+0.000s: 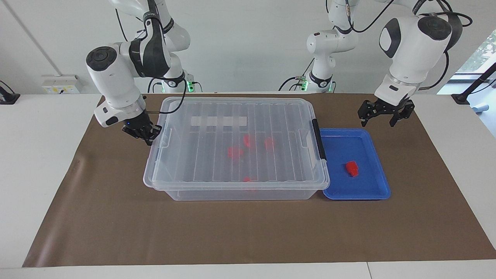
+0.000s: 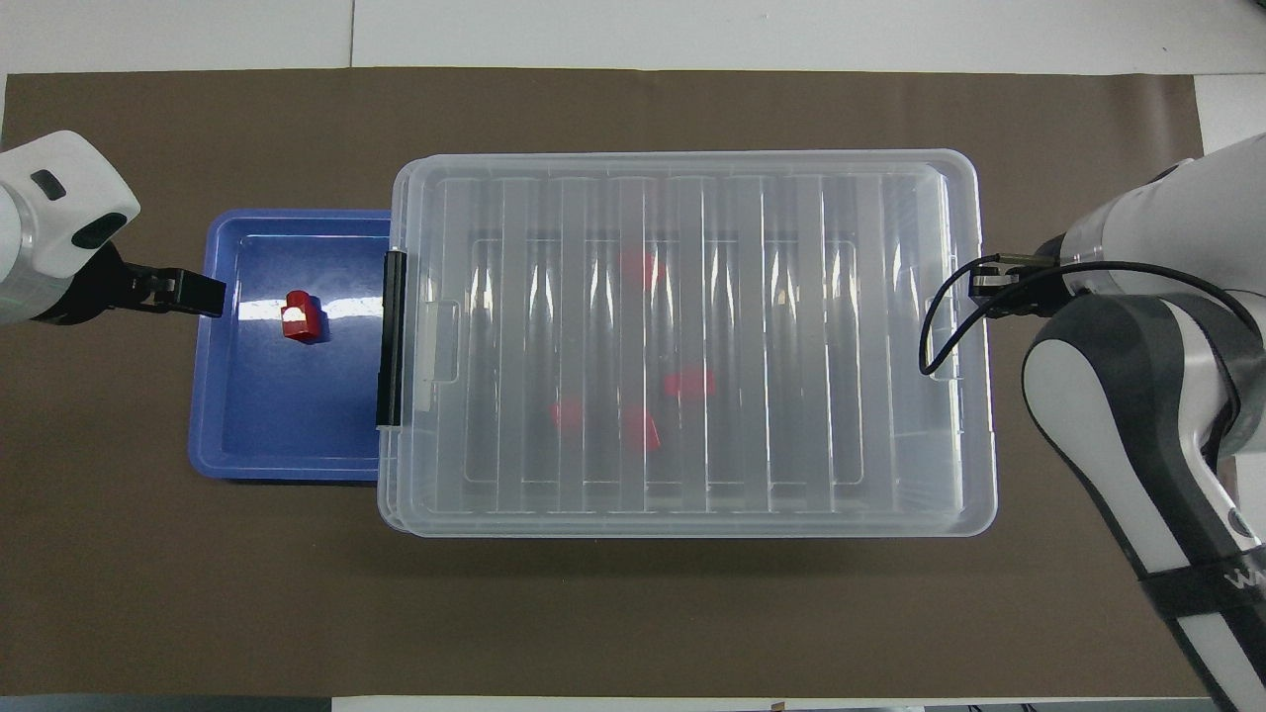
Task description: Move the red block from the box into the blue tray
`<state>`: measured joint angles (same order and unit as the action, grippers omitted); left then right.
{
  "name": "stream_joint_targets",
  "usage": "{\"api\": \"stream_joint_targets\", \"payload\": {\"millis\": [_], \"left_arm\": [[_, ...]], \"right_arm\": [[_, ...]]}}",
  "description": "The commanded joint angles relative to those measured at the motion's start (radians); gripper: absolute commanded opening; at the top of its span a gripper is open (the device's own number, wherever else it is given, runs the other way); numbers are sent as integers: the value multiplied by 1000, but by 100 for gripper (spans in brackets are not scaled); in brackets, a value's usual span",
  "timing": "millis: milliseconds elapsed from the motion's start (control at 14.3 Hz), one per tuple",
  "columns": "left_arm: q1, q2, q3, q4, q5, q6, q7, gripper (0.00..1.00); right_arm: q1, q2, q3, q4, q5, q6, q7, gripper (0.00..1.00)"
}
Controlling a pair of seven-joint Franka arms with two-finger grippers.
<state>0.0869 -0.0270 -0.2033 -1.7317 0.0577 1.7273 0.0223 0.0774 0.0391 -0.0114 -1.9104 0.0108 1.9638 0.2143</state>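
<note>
- Progress: one red block (image 1: 352,168) lies on the floor of the blue tray (image 1: 372,193), near its middle, touching nothing else. By my reading the placement is done for this piece.
- The box (image 1: 236,186) sits just beside the tray, toward the right arm's end of the worktop (image 1: 248,232); its rim overlaps the tray's edge in the overhead view. The ribbed lid (image 1: 217,116) lies flat over the box and looks closed, with the black latch (image 1: 319,139) on the tray side.
- Four more red pieces (image 1: 235,152) show through the lid, loose on the box floor. If more transfers are wanted, the lid must come off first; it is the one thing in the way.
- Left gripper (image 1: 381,115): up in the air over the mat by the tray's outer edge, jaws wide and empty, clear of the block.
- Right gripper (image 1: 146,135): low at the box's end toward the right arm, at the lid's edge, jaws fully closed. Whether they pinch the lid's lip or only rest against it I cannot tell.
- Surroundings: brown mat (image 1: 116,224) under everything, white label strip (image 1: 219,121) seen through the lid, cables at the arm bases. Nothing else stands near the tray.
- Left to do, as judged: the arms need to clear away.
</note>
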Motion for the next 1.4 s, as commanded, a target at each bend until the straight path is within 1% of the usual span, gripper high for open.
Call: {"api": "stream_joint_targets", "payload": {"millis": [0, 70, 210, 349, 489, 629, 769, 838, 978, 1118, 1188, 1328], "left_arm": [[1, 12, 8, 78, -16, -86, 5, 100], [-2, 13, 13, 102, -18, -118, 8, 100], [-45, 13, 62, 132, -39, -153, 8, 100], [-90, 13, 131, 162, -70, -185, 8, 100], [-105, 15, 140, 190, -73, -218, 10, 100], [-153, 18, 206, 207, -75, -250, 11, 100], [-156, 16, 216, 208, -73, -253, 15, 100], [-156, 15, 214, 207, -73, -253, 15, 100], [-154, 12, 208, 205, -73, -256, 15, 100], [-154, -8, 211, 187, -75, -255, 13, 100], [-156, -25, 211, 160, -75, -244, 11, 100], [-156, -31, 209, 149, -75, -233, 10, 100]], "right_arm": [[-4, -18, 10, -21, 14, 20, 25, 0], [-4, -16, 10, -19, 14, 18, 25, 0], [-10, -4, 10, 29, 14, -17, 16, 0], [-25, 7, 8, 137, 14, -148, 11, 0], [-27, -2, 1, 217, 12, -254, 13, 0], [-53, -8, -6, 270, 12, -342, 13, 0], [-82, -24, -2, 312, 12, -423, 11, 0], [-85, -33, -5, 315, 12, -456, 11, 12], [-111, -47, -6, 300, 12, -467, -34, 100], [-148, -48, -6, 297, 3, -447, -128, 100], [-180, -48, -2, 294, 1, -441, -168, 100], [-193, -47, -5, 295, -5, -445, -202, 100]]}}
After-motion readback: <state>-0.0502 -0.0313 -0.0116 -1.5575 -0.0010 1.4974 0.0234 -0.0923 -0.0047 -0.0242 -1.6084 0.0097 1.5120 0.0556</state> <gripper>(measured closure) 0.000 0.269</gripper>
